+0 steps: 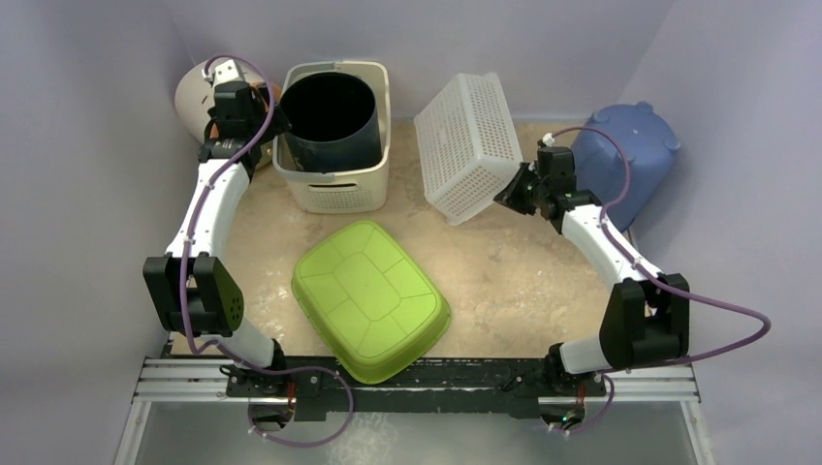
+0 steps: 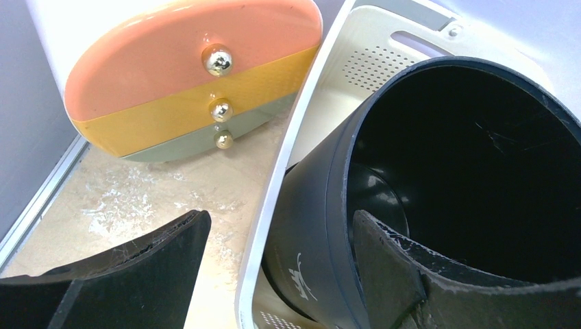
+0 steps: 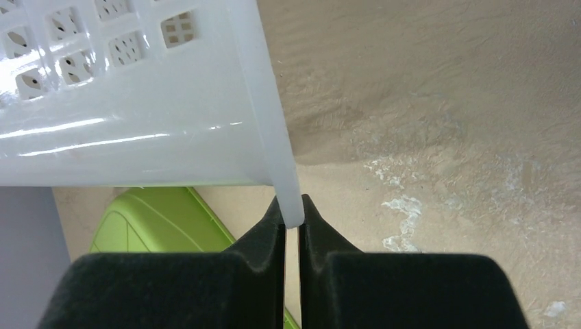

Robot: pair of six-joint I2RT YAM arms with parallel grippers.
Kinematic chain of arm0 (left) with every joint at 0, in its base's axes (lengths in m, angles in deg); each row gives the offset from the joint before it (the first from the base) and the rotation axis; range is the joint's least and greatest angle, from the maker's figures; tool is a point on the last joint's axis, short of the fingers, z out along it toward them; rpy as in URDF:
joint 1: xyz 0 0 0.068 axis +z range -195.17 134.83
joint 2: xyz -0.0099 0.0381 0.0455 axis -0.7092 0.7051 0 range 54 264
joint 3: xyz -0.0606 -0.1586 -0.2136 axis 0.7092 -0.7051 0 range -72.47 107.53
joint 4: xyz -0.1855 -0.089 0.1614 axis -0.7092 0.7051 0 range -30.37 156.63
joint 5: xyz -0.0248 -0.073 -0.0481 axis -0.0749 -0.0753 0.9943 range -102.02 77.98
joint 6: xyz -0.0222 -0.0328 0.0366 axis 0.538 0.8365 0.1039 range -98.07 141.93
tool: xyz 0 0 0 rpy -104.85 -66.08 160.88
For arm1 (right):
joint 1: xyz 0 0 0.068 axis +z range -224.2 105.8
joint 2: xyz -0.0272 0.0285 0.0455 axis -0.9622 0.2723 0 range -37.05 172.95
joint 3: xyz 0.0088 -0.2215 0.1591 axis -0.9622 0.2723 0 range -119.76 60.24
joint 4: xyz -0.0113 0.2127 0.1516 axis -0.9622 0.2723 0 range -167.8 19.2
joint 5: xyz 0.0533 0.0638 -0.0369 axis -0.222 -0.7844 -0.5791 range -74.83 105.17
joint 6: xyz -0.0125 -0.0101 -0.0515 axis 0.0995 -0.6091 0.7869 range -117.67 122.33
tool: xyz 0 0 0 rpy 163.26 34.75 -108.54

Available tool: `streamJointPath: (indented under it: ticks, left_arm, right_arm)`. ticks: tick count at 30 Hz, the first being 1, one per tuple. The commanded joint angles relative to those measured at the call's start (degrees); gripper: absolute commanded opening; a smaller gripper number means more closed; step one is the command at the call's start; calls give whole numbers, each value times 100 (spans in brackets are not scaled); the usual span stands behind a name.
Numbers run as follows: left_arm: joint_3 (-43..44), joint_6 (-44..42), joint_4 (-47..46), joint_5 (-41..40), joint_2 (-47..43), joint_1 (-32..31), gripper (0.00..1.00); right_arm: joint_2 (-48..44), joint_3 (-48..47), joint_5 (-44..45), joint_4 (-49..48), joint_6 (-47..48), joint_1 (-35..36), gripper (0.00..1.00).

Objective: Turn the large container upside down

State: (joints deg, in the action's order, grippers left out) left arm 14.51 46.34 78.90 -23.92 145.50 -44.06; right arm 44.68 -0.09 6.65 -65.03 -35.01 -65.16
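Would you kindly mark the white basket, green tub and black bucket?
white basket [image 1: 468, 147], top view, latticed side wall
green tub [image 1: 368, 295], top view, upturned base
black bucket [image 2: 308, 219], left wrist view, outer wall

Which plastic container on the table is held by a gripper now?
The white perforated plastic basket: the right gripper is shut on its rim. The open left gripper only straddles the wall of the round black bucket.

The right hand [image 3: 291, 214] pinches the thin edge of the white basket [image 3: 137, 103] between its two black fingers [image 3: 260, 240]. At lower left, part of a green tub [image 3: 161, 223] shows on the beige, scuffed desk [image 3: 445, 103].
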Motion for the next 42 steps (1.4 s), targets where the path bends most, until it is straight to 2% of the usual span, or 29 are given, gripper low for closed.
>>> streamJointPath:
  ticks: [1, 6, 8, 12, 21, 26, 31, 35, 42]
  left_arm:
    - [-23, -59, -344, 85, -30, 43, 77]
    - [-56, -58, -361, 90, 20, 41, 77]
    - [-72, -71, -357, 89, 39, 43, 77]
    - [-52, -134, -338, 51, 91, 42, 77]
    - [9, -190, -331, 31, 166, 72, 77]
    - [38, -159, -356, 70, 183, 99, 77]
    - [103, -156, -352, 99, 187, 101, 77]
    - [115, -85, -364, 126, 206, 110, 77]
    - [134, -21, -435, 227, 252, 114, 77]
  right_arm:
    - [-72, 302, -62, -304, 69, -7, 5]
    - [134, 796, -208, -802, -89, -7, 5]
    - [281, 863, -137, -941, -122, -7, 8]
    - [543, 766, 3, -924, -18, -9, 15]
    - [729, 367, 419, -804, 341, -5, 16]
    - [615, -183, 708, -322, 759, 10, 19]
    - [451, -1019, 1436, 404, 1227, 12, 28]
    - [503, -1654, 1980, 971, 1567, 22, 30]
    - [139, -1262, 2678, 1481, 1338, 20, 34]
